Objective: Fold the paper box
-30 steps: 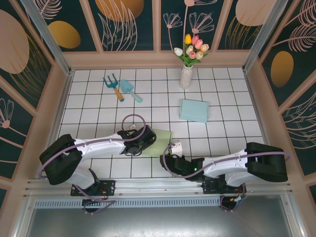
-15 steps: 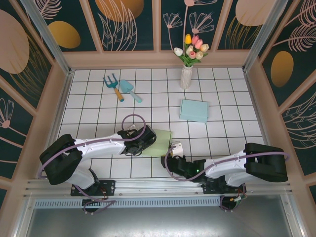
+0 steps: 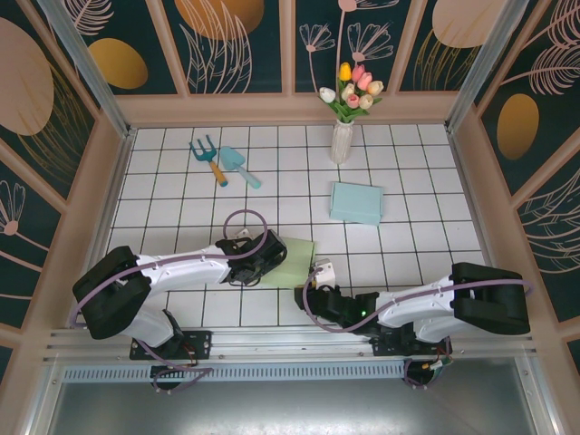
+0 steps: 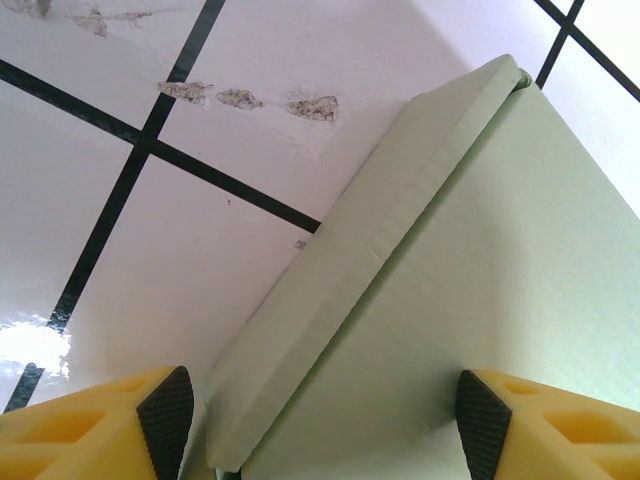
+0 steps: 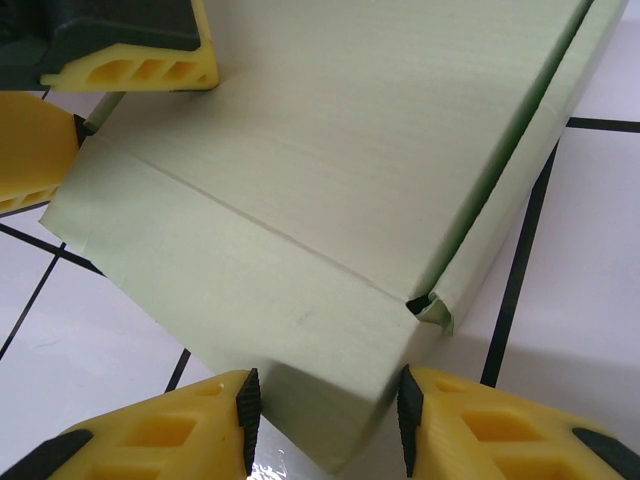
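- right claw (image 5: 325,415) pinches the near corner of the pale green paper box (image 5: 300,180), which lies on the tiled counter (image 3: 417,245) between the arms.
- left claw (image 4: 320,425) stands wide astride the box's left side; whether it grips cannot be told.
- farther back: teal box (image 3: 356,202), vase of tulips (image 3: 342,136).

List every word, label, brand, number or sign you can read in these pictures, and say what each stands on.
None: no readable text anywhere. The green paper box is plain on every face shown; the blue box, the vase, the garden tools and the tiled table carry no lettering. The wall panels bear only painted plants.
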